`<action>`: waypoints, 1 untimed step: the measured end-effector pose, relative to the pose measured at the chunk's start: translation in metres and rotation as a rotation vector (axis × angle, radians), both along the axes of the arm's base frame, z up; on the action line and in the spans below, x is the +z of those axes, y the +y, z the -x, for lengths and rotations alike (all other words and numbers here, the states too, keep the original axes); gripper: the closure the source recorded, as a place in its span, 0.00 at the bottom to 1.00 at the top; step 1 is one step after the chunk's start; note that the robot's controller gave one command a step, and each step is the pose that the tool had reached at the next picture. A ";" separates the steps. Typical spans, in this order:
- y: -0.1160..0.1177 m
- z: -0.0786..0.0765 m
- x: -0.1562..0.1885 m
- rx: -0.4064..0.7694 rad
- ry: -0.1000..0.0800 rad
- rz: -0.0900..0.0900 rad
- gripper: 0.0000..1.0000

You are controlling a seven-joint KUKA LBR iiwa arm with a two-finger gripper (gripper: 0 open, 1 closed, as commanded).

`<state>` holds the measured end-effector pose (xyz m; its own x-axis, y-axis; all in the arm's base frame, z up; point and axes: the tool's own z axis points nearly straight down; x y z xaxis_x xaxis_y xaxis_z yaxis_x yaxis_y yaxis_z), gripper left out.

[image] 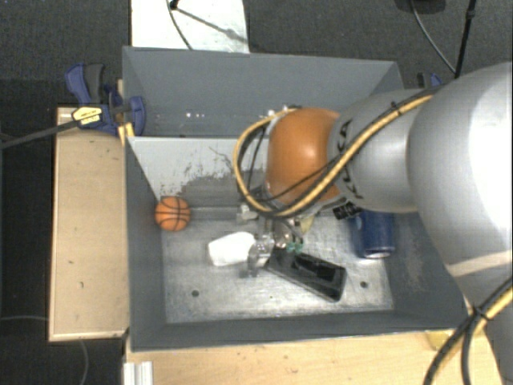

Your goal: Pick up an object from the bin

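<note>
bin (pixel 210 297): grey sheet metal with sloped walls. the flat floor is scuffed and speckled, with scratch marks on the far-left wall.

contents:
- white lump (pixel 228 249): soft-looking, irregular and matte. it lies on the floor left of centre.
- black block (pixel 314 274): flat, long and rectangular, with a slightly glossy top. it lies at an angle, running from the centre toward the near right.
- blue can (pixel 374 233): cylindrical, with a pale metallic end. it is on the right side of the floor, partly covered by the arm.
- ball (pixel 172 213): small, orange, round, with dark seam lines like a basketball. it sits at the far-left edge of the floor against the wall, well apart from the other items.

arm (pixel 449 159): a thick, smooth silver-grey body enters from the right and bends down into the bin. a rounded orange cover (pixel 298 155) sits at the wrist. yellow and black cables (pixel 244 179) loop around its left side.

gripper (pixel 258 260): metallic and pointed down, with its tip low at the floor near the bin centre. it stands between the right end of the white lump and the left end of the black block, just beside both. whether it touches either cannot be determined. whether it is open or closed cannot be determined, and no item is seen held in it.
</note>
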<state>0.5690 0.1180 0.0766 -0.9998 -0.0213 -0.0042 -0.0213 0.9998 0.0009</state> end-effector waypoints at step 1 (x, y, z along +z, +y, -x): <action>0.014 0.006 -0.003 -0.210 0.003 -0.002 0.00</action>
<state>0.5631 0.1321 0.0736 -0.9823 0.1873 -0.0010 0.1873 0.9823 0.0021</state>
